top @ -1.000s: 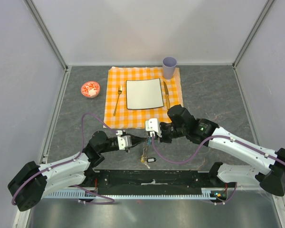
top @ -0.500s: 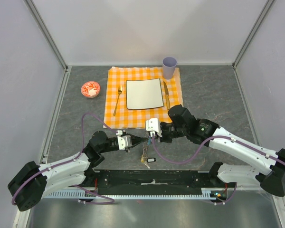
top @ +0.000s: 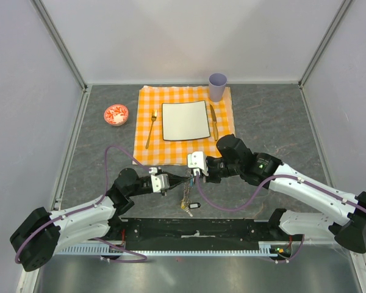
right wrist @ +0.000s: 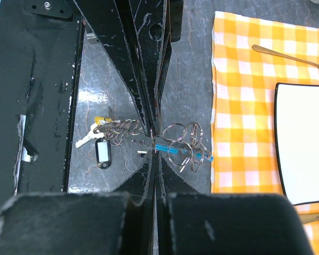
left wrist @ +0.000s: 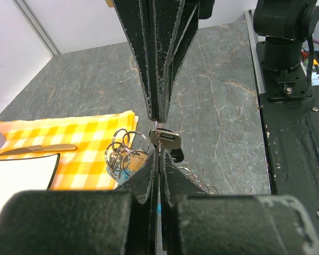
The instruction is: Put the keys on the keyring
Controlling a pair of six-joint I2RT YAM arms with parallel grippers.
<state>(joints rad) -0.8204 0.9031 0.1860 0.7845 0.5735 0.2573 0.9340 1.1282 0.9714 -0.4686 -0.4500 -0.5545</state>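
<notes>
Surface: a grey stone-patterned desk (top: 97, 159) is carrying the work, with a checked cloth (top: 171, 151) lying just beyond both fingertips.
Left side: the left end effector (left wrist: 158, 159) is pressing its jaws narrow and closed, with its tips in the ring cluster. I cannot tell which wire it is nipping.
Right side: the right end effector (right wrist: 155, 154) is also clamping tight, tip to tip with the left one. It appears to be pinching the keyring (right wrist: 189, 133) by a thin metal part.
Ring position: several loops are bunching just beside the right fingertips, on the cloth side.
Key position: the keys (right wrist: 90, 139) are trailing off the opposite side of the joined tips, toward the arm bases, with a black fob (right wrist: 102, 151) beside them.
Change: nothing is visibly shifting over the last second, and arms, loops and keys are all sitting where they were.
Meaning: the threading is probably pausing or creeping through a fine stage. Whether any key is sitting on the intended ring is not clear.
</notes>
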